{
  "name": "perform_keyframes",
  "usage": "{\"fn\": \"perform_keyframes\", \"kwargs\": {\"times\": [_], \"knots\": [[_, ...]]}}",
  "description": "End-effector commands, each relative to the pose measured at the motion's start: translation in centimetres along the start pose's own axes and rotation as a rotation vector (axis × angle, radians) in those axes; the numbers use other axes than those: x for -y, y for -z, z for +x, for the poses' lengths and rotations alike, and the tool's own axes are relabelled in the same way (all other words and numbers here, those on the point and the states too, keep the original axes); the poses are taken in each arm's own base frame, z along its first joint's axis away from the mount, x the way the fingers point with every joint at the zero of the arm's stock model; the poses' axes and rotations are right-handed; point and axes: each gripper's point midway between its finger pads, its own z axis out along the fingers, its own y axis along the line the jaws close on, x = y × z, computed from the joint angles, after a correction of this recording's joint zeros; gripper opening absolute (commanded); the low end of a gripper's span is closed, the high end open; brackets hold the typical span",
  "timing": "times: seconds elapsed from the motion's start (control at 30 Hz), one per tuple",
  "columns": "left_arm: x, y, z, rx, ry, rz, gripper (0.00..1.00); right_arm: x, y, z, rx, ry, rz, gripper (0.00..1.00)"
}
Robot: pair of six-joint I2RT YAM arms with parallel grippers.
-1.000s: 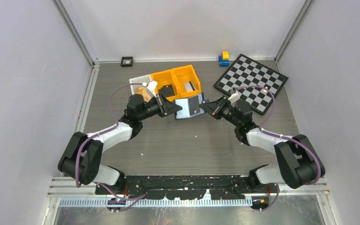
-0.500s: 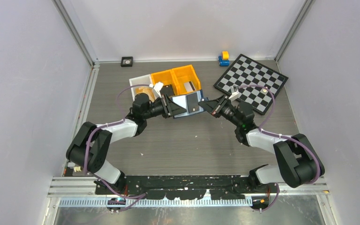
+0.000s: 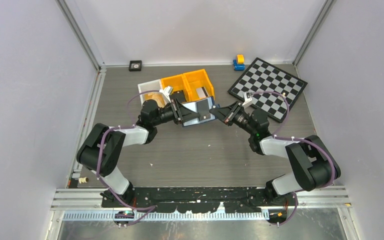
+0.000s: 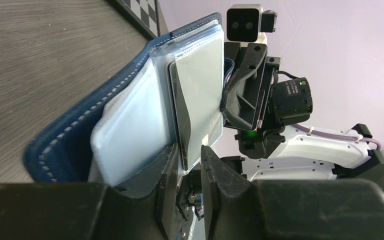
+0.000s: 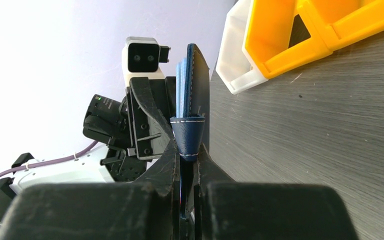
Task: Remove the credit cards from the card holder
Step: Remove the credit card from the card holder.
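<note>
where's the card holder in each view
Top external: card holder centre, in front of the orange bins.
Left wrist: centre-left, open, sleeves showing.
Right wrist: centre, edge-on, pinched by right gripper.
Shared landmark: grey table.

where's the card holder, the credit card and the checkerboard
card holder [image 4: 65, 140], left wrist view, navy outer cover
credit card [image 4: 196, 100], left wrist view, pale glossy face
checkerboard [image 3: 269, 87], top external view, middle of the board

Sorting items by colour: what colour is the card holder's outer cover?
The card holder is navy blue outside with pale stitching; the left wrist view shows it best.
</note>
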Motion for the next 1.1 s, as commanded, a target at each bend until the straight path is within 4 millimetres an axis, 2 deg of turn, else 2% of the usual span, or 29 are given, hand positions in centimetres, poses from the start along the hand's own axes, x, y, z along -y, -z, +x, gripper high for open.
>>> {"fn": "perform_keyframes", "kwargs": {"times": [0.0,0.3,0.53,0.9,1.07], "knots": [[2.2,0.2,-1.3,0.035,-0.044,0.091,0.23,-4.5,-0.2,-0.4,-0.005,0.048,-0.17,0.0],[3.0,0.6,-1.8,0.06,-0.046,0.141,0.1,-4.9,-0.2,-0.3,-0.01,0.044,-0.192,0.01],[2.9,0.5,-1.8,0.054,-0.038,0.141,0.16,-5.3,-0.4,0.0,-0.028,0.038,-0.207,0.01],[3.9,0.7,-1.8,0.054,-0.048,0.19,0.16,-5.2,-0.7,0.3,-0.04,0.03,-0.209,0.0],[2.5,0.5,-1.7,0.048,-0.026,0.126,0.12,-5.4,-0.7,0.4,-0.046,0.03,-0.215,0.01]]}}
